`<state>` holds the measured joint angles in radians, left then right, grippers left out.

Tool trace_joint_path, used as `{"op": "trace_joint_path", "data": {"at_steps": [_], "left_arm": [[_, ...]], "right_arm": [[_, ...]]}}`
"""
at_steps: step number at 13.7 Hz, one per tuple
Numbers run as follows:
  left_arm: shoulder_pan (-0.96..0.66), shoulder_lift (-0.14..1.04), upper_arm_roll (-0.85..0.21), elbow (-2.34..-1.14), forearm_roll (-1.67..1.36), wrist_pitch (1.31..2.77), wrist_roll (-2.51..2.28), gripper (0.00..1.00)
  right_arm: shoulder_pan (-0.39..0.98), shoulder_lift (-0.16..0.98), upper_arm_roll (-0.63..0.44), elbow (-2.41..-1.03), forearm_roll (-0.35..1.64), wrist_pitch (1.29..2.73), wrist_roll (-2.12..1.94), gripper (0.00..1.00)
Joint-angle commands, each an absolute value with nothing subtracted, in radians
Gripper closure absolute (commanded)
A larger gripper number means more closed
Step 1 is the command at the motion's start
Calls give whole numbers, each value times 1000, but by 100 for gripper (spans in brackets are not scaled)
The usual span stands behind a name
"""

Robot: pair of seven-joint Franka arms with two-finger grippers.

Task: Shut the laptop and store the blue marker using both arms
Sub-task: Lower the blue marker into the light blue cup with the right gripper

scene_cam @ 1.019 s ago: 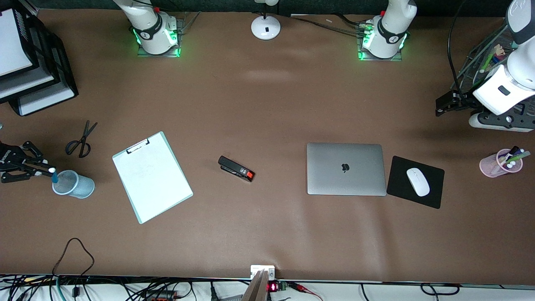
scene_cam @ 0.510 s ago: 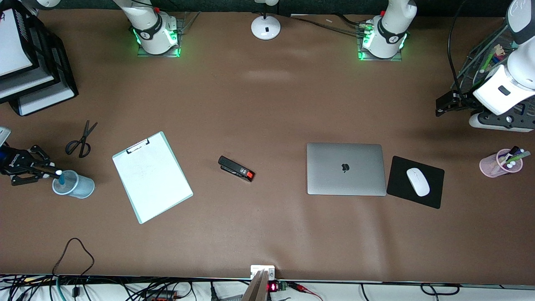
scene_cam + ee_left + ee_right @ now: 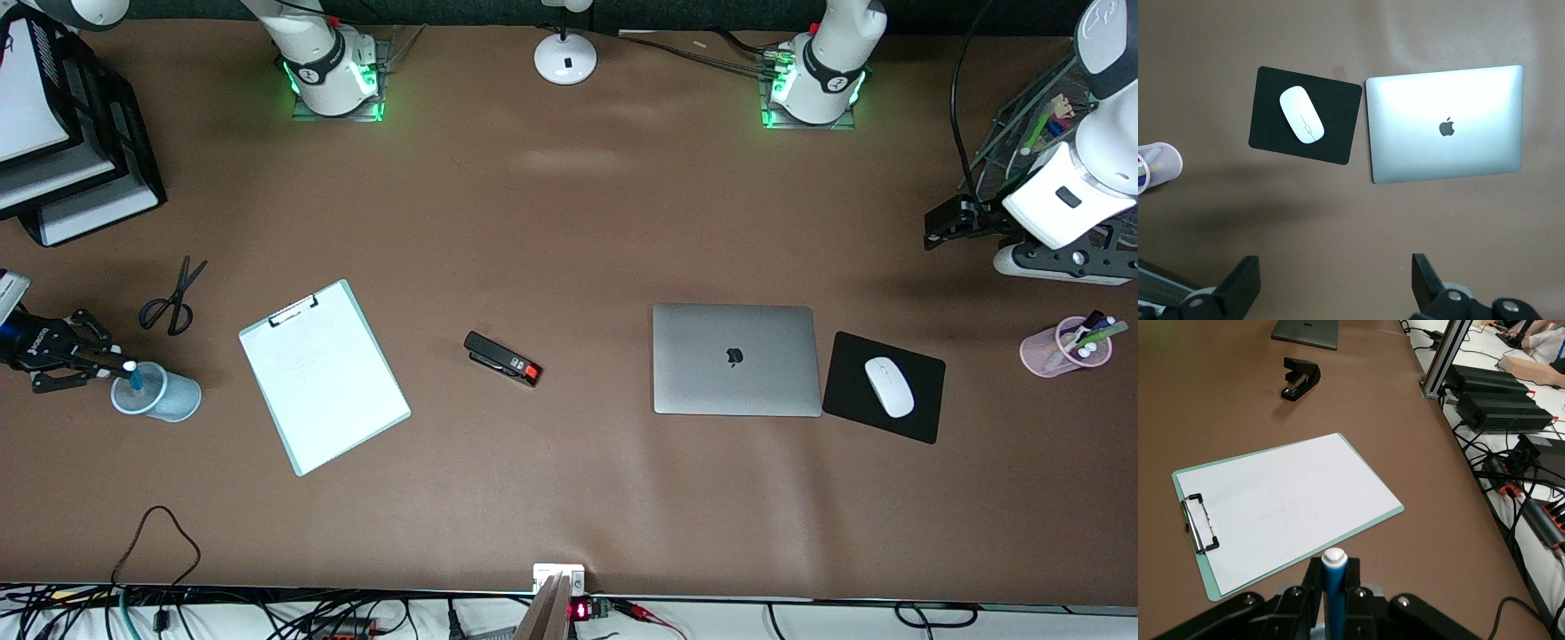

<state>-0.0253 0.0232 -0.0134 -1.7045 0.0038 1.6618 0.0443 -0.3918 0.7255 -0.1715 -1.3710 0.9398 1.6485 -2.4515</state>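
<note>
Over the pale blue cup (image 3: 158, 396), the right hand (image 3: 114, 364) clamps the blue marker (image 3: 1334, 587); laptop (image 3: 736, 359) shut; left hand (image 3: 1338, 293) waits, fingers apart.

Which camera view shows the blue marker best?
The right wrist view: the blue marker stands upright in the right gripper. The front view shows it small, over the blue cup. The left wrist view misses it.

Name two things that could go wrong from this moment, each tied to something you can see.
The right gripper holds the blue marker at the rim of the light blue cup; a nudge might tip the cup. Released off-centre, the marker could drop onto the table beside it.
</note>
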Motion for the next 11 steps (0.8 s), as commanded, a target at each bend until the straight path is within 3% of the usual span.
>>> {"op": "trace_joint_path", "data": {"at_steps": [1,11], "left_arm": [[-35,40,-5,-1666,-2,1634,38,0],[-37,41,-5,-1666,-2,1632,37,0]], "right_arm": [[-417,759,-160,-1339,965,1631,-2467,100],[-417,831,-161,-1269,965,1657,-2467,100]]}}
